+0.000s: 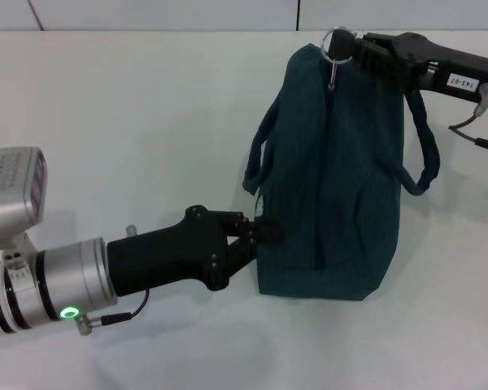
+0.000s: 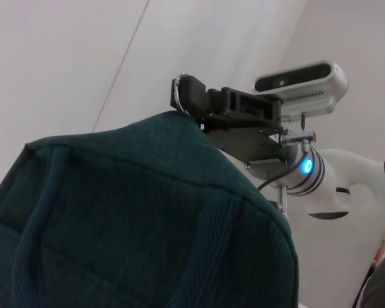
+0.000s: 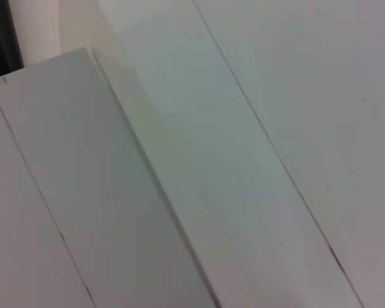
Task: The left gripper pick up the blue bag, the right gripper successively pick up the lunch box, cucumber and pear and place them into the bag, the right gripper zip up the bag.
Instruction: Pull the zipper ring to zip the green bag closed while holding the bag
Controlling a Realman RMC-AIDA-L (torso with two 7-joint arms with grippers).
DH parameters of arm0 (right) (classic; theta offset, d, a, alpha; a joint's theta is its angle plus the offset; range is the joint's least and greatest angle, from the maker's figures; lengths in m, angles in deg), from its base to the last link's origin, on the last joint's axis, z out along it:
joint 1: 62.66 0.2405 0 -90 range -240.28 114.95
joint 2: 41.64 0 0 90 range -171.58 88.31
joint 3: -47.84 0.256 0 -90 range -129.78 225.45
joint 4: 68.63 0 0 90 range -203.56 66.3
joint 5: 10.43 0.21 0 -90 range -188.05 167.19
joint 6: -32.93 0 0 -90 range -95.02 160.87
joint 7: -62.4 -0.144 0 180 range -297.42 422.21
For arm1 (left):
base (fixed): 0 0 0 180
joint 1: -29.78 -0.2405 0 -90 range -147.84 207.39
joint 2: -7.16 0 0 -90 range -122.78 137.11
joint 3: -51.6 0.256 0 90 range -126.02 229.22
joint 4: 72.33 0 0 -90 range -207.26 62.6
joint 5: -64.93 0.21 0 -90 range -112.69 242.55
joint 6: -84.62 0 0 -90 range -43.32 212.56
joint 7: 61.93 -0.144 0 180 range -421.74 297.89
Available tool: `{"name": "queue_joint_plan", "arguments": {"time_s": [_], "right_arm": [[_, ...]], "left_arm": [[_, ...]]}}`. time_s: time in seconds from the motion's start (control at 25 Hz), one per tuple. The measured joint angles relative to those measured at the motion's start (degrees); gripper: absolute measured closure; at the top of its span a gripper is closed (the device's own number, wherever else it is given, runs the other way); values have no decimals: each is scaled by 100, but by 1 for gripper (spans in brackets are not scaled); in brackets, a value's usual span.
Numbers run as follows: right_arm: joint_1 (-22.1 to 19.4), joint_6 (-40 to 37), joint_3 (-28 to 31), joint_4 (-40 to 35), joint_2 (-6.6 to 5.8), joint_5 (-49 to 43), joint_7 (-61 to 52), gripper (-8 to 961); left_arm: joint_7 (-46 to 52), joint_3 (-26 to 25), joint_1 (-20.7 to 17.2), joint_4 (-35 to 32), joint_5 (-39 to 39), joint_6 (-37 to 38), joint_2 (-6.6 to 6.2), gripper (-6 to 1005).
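blue bag [image 1: 333, 171] — left gripper [image 1: 256, 231] grips its side | right gripper [image 1: 354, 47] at zipper ring [image 1: 337, 41]

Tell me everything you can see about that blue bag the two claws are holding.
The blue bag is dark teal woven fabric, standing upright on the white table with its top closed. A loop handle hangs down each side. At its far top end sits a metal ring pull, where the right gripper meets it. The left gripper pinches its near lower side. Nothing of its inside shows.
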Motion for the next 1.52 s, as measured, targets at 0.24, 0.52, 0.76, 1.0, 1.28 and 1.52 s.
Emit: {"name": "queue_joint_plan", "arguments": {"time_s": [0.24, 0.52, 0.76, 1.0, 1.28, 1.52], "right_arm": [[21, 234, -3, 39, -30, -27, -6, 949], [23, 605, -42, 97, -61, -40, 25, 949], [22, 888, -54, 105, -64, -58, 66, 948], [26, 1228, -59, 111, -10, -272, 74, 948], [28, 1398, -60, 119, 44, -357, 196, 949], [53, 1367, -59, 120, 59, -362, 204, 949]], "left_arm": [[-447, 8, -34, 131, 28, 38, 3, 918], [-634, 8, -69, 160, 25, 141, 2, 911], [-653, -5, -70, 176, 12, 247, -2, 905], [-725, -42, -117, 176, -24, 371, -20, 900], [-728, -63, -239, 167, -158, 434, -33, 893], [-670, -63, -286, 173, -506, 501, -8, 887]]}}
